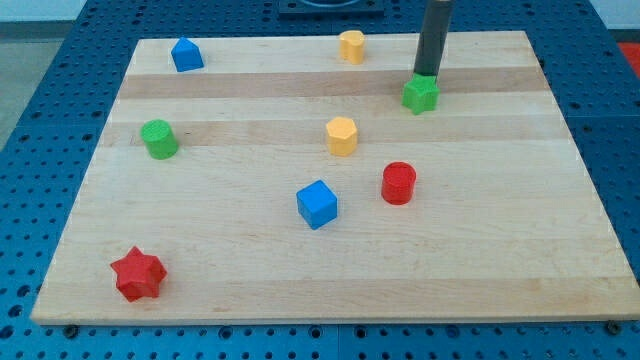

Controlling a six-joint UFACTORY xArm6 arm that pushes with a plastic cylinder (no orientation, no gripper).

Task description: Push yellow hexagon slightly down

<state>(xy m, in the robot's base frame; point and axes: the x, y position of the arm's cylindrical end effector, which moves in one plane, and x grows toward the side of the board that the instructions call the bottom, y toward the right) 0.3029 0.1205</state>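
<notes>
Pincer: I have none. My arm ends in a plain dark rod, so nothing opens, closes or grips. It can only push.
My tip (pixel 426 75): at the view's upper right, at the far edge of a green star-shaped block (pixel 421 95). It looks to be touching that block, though the very end may sit just behind it.
Yellow hexagon (pixel 341 135): near the middle of the counter (pixel 500 250), standing free. I take this faceted block for the hexagon, because the other yellow block (pixel 351 46), near the view's top edge, looks rounder. That is my judgement, not a certainty.
Direction from my tip: the hexagon lies to the view's left and somewhat lower, well apart, with bare wood between.
What the push turns on: to send it down the view I must stand on its upper side. So my tip has to go left across the board, while staying above the hexagon's level, before it comes down onto the block.
Long axis: none to speak of. The block is compact, so a contact centred on its top face should drive it straight.
Below the hexagon: the blue cube (pixel 317 204) sits lower and slightly left, and the red cylinder (pixel 398 183) lower right. Both are clear of a short push.
Risk: dragging the green block along as I leave it.
</notes>
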